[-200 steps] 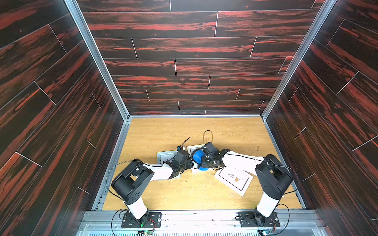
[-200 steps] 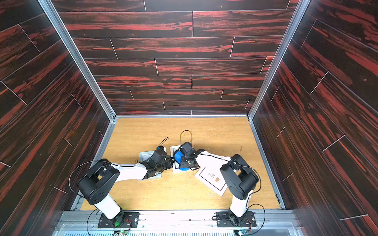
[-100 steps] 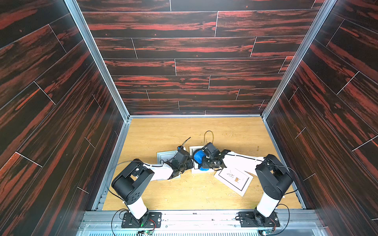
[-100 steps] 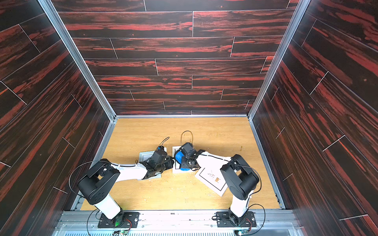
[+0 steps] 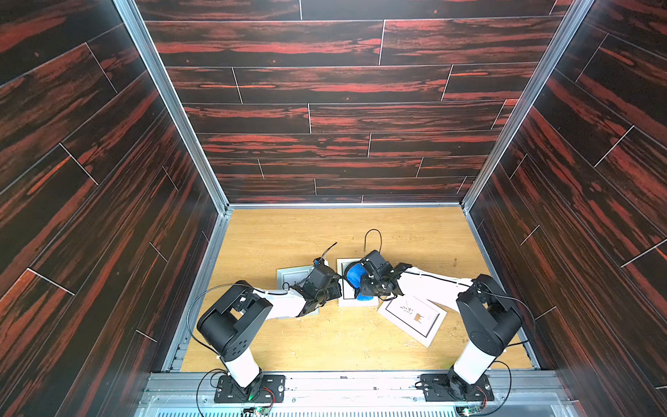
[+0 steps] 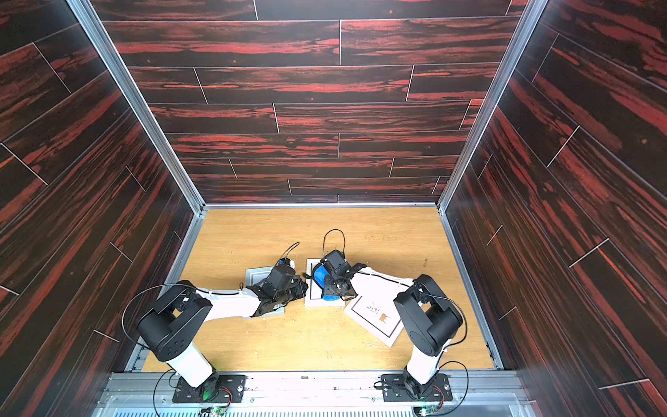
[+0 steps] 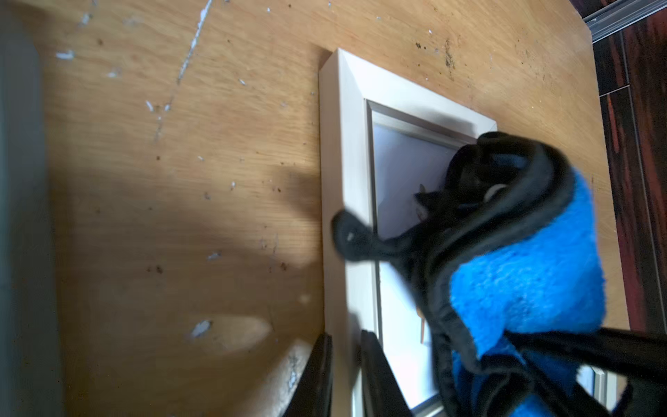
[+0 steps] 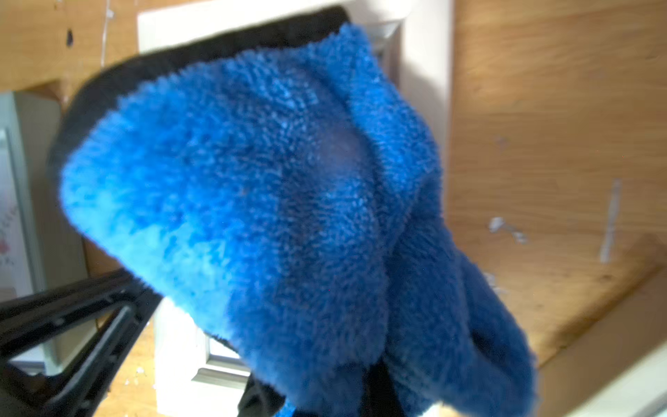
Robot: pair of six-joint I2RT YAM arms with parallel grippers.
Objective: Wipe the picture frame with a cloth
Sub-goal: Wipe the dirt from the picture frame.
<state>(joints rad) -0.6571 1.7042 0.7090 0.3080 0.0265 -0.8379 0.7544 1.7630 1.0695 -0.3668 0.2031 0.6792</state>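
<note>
Left claw point(image 5: 335, 289) is part open at the picture frame point(image 5: 343, 265), on the border facing the left arm. Right claw point(image 5: 362, 285) is clamped on the cloth point(image 5: 354, 274).

Top views: the picture frame lies flat near the middle of the wooden surface point(image 5: 325, 343), between the two arms. The cloth is bunched into a blue wad on its glass. A grey frame point(image 5: 288, 276) lies just beside it, partly under the left arm. A third frame point(image 5: 411, 317), turned at an angle, lies beside the right arm. Both top views show this layout: left claw point(image 6: 302, 287), right claw point(image 6: 326, 285), cloth point(image 6: 319, 276), picture frame point(image 6: 310, 302).

Left wrist view: two black fingers point(image 7: 321, 375) straddle the pale border of the picture frame point(image 7: 343, 144) — one on the outer side over the wood, one on the glass side. The left claw point(image 7: 346, 339) is part open around that rail. The cloth point(image 7: 523, 281) sits on the glass, blue pile with black trim. Its small black loop point(image 7: 346, 234) lies over the border.

Right wrist view: the cloth point(image 8: 270, 198) fills most of the view and hides the right claw's fingers. The pale border of the picture frame point(image 8: 426, 54) shows behind it. Part of the left claw point(image 8: 72, 325) is at one side — black and blurred. The grey frame point(image 8: 21, 180) shows at the edge of the view.
</note>
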